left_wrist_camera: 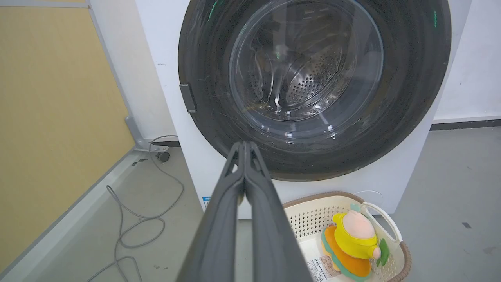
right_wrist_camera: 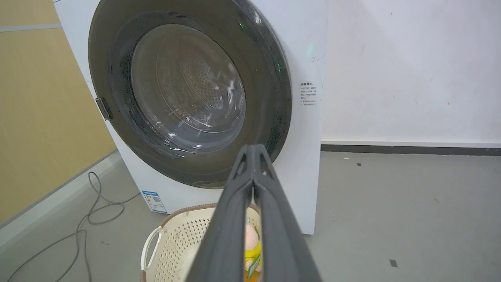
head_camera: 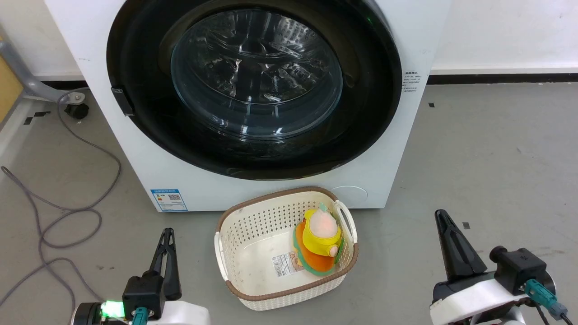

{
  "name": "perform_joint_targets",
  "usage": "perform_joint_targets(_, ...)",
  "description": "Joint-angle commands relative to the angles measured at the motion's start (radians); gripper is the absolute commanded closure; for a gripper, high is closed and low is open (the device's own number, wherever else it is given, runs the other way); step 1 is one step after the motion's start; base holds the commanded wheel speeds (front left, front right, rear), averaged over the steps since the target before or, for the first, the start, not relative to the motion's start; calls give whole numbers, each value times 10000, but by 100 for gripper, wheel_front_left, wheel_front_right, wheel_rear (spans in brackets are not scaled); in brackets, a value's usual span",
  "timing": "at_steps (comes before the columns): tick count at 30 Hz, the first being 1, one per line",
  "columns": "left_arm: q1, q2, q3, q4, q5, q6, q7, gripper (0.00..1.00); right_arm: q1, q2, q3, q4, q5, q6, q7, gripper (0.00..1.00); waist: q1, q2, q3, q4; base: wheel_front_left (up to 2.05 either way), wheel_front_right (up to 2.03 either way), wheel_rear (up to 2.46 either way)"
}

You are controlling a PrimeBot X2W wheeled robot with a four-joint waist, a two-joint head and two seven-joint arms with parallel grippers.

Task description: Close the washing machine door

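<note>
The washing machine (head_camera: 135,158) stands straight ahead, a big white box with a blue sticker (head_camera: 168,200) low on its front. Its round black-framed door (head_camera: 255,76) lies flat against the front, and the steel drum shows through the clear glass bowl. A small dark latch tab (head_camera: 123,100) sits on the door's left rim. My left gripper (head_camera: 168,232) is low at the left, shut and holding nothing, well short of the machine. At the lower right my right gripper (head_camera: 440,214) is shut and likewise holds nothing. The wrist views show the door (left_wrist_camera: 313,78) (right_wrist_camera: 188,90) beyond the closed fingers.
A cream perforated basket (head_camera: 253,225) with a yellow and orange plush toy (head_camera: 320,234) sits on the grey floor between my grippers, close to the washer's front. A grey cable (head_camera: 67,212) loops over the floor at the left. A yellow panel (left_wrist_camera: 51,117) stands left of the machine.
</note>
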Motion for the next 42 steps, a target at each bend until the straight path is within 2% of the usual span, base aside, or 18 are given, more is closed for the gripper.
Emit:
perform_joint_targets(1,-74,-47,62,-44,20,-66,73,100,94,11,-31,-100,-44,-2,68,100,0,0,-3,6,0,0,0)
perform_joint_targets(42,-197,-236,464,-209,96,-815,892,100,248,29,-246,-537,-677,-5,890,100,0,0,-98,184,0,0,0)
